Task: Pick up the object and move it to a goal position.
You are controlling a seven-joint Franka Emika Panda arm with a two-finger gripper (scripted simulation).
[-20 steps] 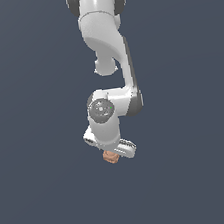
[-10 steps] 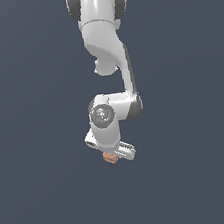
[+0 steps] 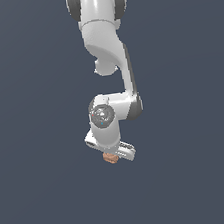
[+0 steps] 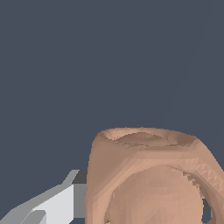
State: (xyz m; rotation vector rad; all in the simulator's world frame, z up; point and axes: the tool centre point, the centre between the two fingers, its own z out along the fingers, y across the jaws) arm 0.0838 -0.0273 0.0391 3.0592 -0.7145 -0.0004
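Grasping is judged the step in hand: the object (image 3: 110,157) is pinched under the gripper (image 3: 111,156), one finger (image 4: 52,203) pressed against its side. Next, transport to the unseen goal without slackening is required.

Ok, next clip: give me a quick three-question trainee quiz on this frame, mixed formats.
1. True or false: the terracotta-brown object sits directly beneath the white gripper in the exterior view.
2. Multiple choice: in the wrist view, what fills most of the lower part of the picture? A) a green cube B) the brown object C) a metal bowl
3. Fill in: beside the object in the wrist view, one pale grey gripper ______ is visible.

Key: 1 true; 2 B; 3 finger. Whether the gripper is actually clamped on the object cannot be told from these views.
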